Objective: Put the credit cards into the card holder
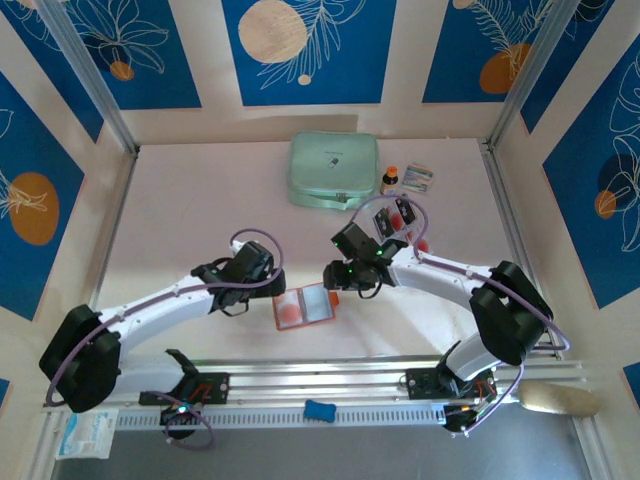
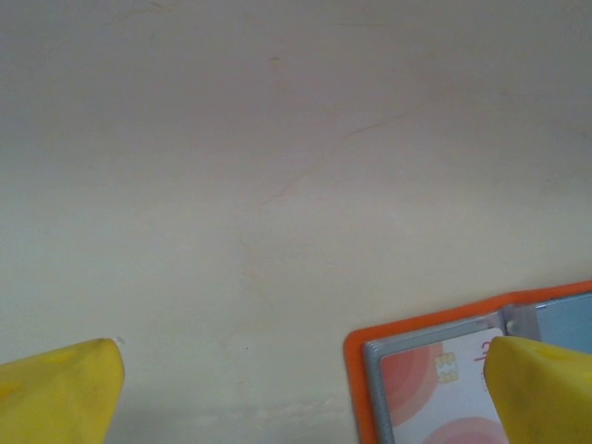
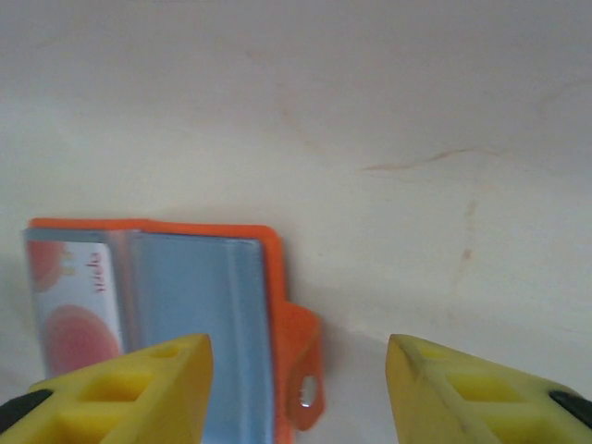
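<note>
While both arms leaned in over the pale table [image 1: 200, 200], the small square orange leather-like card holder [image 1: 304, 306] lay spread open and flat on it between the two wrists, near the front rail. Its greyish inner pockets faced up. A pale plastic credit card with big red dots [image 2: 435, 393] sat in the left-hand pocket, its printed face showing. The right-hand pocket looked bluish-grey, and I could not tell whether it held anything. The left claw [image 2: 301, 402] was released and spread wide, with nothing between its yellow fingers [image 2: 55, 388]; one finger hung over bare table and the other over a corner of the holder's carded half. The right claw [image 3: 298, 388] was likewise released, its jaws apart and gripping nothing. It hung above the holder's right edge, where the orange snap tab [image 3: 301, 365] with its tiny metal button stuck out onto the table just beside one finger. Further credit cards with red marks [image 1: 402, 213] lay farther back, partly hidden behind the right arm. At the far edge of the table rested a large mint-green zip case [image 1: 333, 170], with a small dark bottle with an orange cap [image 1: 389, 180] and a small printed packet [image 1: 419, 178] just beside it.
</note>
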Robot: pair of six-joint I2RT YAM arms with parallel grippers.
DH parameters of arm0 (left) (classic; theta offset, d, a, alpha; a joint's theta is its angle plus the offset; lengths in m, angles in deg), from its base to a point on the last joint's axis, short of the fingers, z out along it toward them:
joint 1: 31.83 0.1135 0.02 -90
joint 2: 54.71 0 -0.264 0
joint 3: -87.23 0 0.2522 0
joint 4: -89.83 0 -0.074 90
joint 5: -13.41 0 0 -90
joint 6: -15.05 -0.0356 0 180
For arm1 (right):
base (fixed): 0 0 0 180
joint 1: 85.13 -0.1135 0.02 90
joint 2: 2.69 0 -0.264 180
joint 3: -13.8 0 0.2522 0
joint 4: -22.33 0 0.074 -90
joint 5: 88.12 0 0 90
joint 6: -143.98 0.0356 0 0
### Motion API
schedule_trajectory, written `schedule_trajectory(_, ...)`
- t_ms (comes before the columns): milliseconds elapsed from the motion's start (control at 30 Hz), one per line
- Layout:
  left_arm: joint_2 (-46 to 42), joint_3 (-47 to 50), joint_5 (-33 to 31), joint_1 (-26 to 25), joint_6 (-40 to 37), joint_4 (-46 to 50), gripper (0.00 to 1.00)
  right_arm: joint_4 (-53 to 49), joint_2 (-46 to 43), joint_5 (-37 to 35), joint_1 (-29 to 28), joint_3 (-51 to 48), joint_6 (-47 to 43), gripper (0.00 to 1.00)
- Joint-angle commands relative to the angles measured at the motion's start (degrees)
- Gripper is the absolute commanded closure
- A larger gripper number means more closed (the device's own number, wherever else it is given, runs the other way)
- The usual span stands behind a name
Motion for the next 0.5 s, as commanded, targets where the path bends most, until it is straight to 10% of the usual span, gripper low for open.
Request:
schedule_trajectory(0, 1.7, -2.7, 1.6, -0.8, 0.0, -1.5, 0.00, -3.0, -1.7, -2.5, 0.1, -1.3, -1.2, 0.47)
schedule_trajectory(267, 5.8, -5.5, 1.6, -3.7, 1.2, -2.8, 0.00, -0.2, -0.8, -0.2, 0.4, -3.3, -1.3, 0.51)
schedule_trajectory(467, 8.4, -6.9, 1.6, -6.2, 2.1, -3.9, 0.00, 1.9, -0.4, 1.1, 2.3, -5.7, -0.1, 0.77)
